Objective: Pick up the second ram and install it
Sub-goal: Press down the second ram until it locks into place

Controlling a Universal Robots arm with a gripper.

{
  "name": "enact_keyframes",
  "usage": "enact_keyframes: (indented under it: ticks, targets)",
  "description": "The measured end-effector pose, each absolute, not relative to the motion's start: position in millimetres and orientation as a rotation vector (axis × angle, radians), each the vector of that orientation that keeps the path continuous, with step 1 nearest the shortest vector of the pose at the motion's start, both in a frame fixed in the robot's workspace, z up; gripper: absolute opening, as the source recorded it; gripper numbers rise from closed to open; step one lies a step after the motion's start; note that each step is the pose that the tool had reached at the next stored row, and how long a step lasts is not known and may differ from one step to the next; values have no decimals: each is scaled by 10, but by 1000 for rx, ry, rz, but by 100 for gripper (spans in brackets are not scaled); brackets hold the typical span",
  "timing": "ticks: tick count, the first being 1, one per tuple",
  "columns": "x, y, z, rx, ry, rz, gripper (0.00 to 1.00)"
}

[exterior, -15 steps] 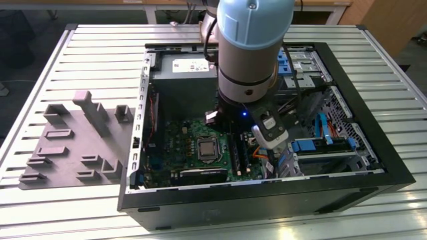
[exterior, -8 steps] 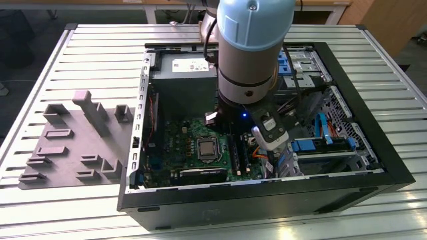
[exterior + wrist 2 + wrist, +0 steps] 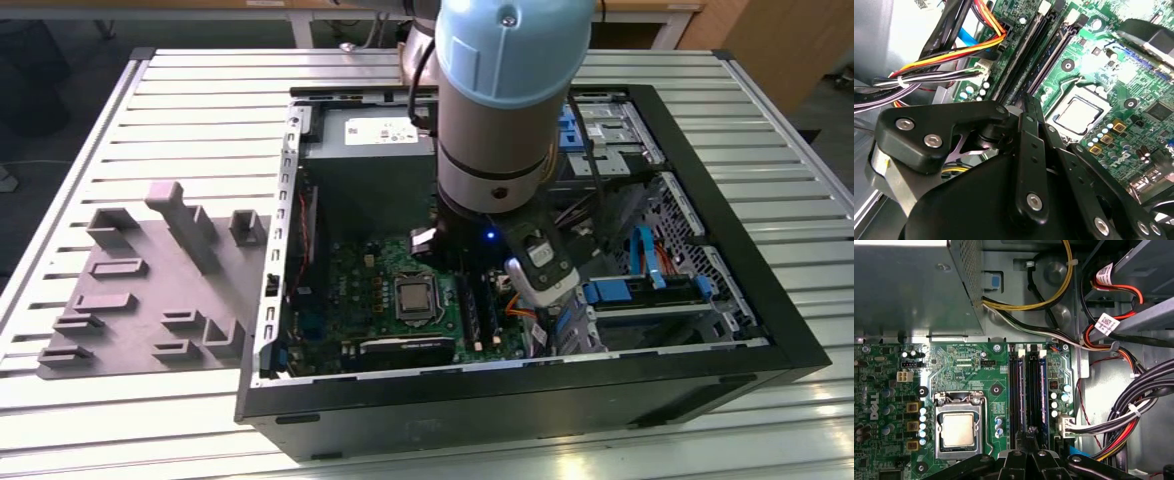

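Exterior view: the arm (image 3: 513, 90) reaches down into the open computer case (image 3: 534, 395), which lies on a slatted metal table (image 3: 200, 110). Its wrist hangs above the green motherboard (image 3: 387, 270).
Holder: a grey plastic block tray (image 3: 147, 290) sits on the table beside the case, on the exterior view's left.
Gripper: the gripper (image 3: 1030, 434) appears in both wrist views, low over the bank of long black slots (image 3: 1016, 390). In the second wrist view its two narrow black fingers (image 3: 1026, 130) lie pressed together, side by side.
Second ram: in the first wrist view the second ram (image 3: 1032, 390) looks like a long dark strip standing edge-up in the slot bank, running straight out from under the tips. It cannot be told whether the tips touch it, or whether it is fully seated.
Neighbours: the processor socket (image 3: 958, 430) lies beside the slots. On the other side are bundled cables (image 3: 1134, 410), black, red and yellow.
Power supply: a grey metal box (image 3: 909, 290) sits beyond the board's far edge.
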State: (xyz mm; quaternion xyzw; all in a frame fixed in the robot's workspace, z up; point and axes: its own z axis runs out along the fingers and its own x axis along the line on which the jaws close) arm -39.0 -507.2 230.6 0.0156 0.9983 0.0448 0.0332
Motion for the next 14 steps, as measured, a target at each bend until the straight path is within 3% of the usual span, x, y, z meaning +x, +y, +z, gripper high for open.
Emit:
enact_keyframes:
  ticks: [14]
  targets:
    - [-390,-5162,2306,48,3072,137,11]
